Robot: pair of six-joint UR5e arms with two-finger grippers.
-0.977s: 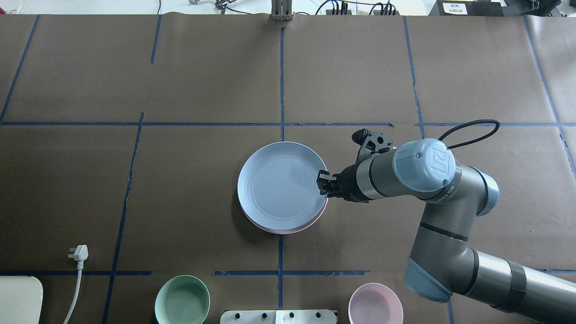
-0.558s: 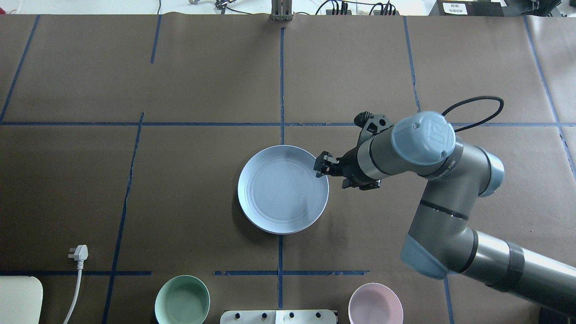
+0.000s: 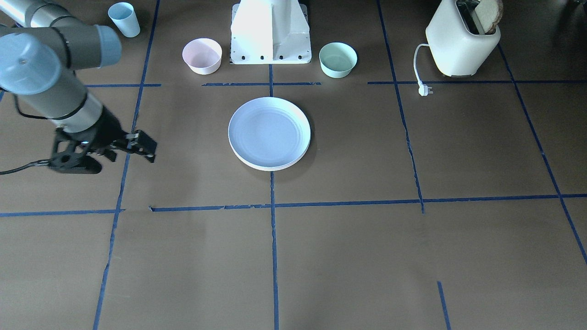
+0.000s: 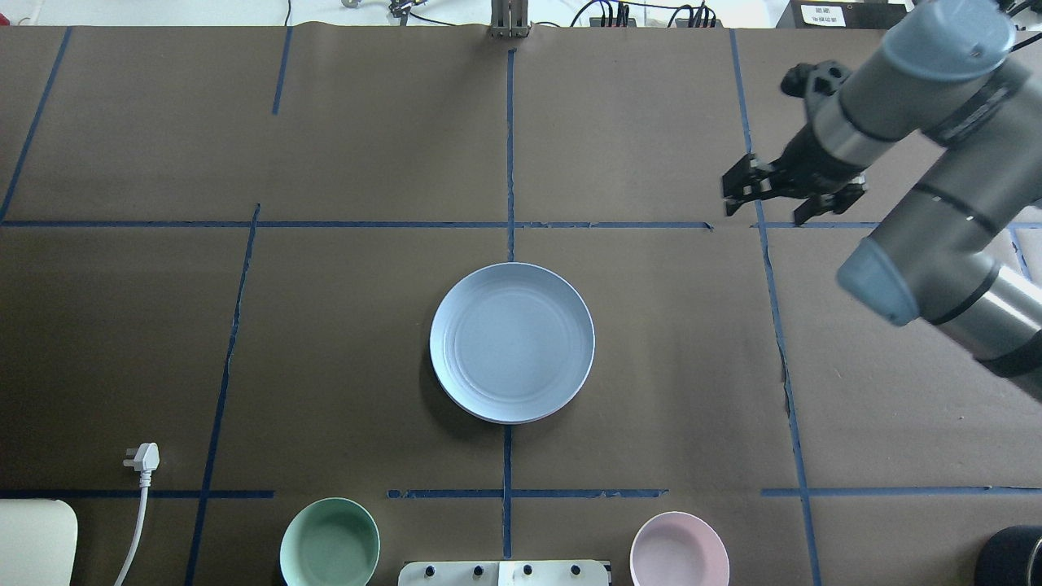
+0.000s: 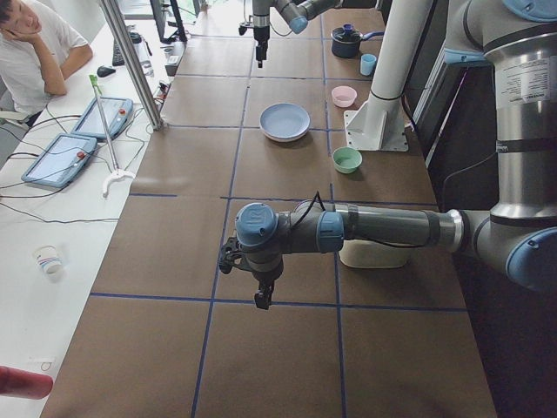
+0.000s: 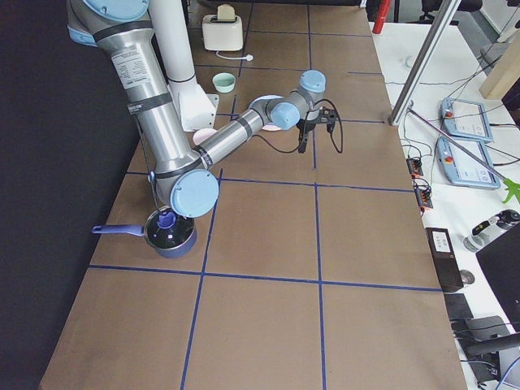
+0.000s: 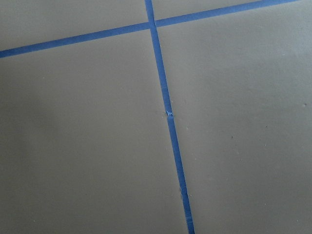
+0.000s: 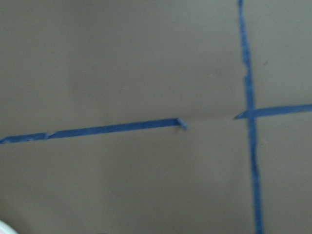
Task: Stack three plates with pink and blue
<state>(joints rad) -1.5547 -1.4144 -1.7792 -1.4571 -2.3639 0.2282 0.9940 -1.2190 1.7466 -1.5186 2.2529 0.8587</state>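
Well apart from the right gripper, toward the table's middle, lies the pale blue plate, flat on top of a stack. The lower plates are almost wholly hidden beneath it from overhead. The front-facing view shows their pale rims peeking out along one edge, but their colours are hard to tell.

The right gripper hangs above bare brown paper, just beside a blue tape line. Its two fingers are spread apart with nothing between them. Its own wrist camera shows blurred paper, tape and a bit of a plate's rim.

The left gripper appears only in the left side view, pointing down over the table far from the plates. Whether its fingers are spread or closed cannot be told, and its wrist camera shows none of them.

Beyond the stack from the right gripper, by the robot's base, sit a pink bowl and a mint-green bowl. The overhead frame's lower edge cuts both off; the front-facing view shows them whole.
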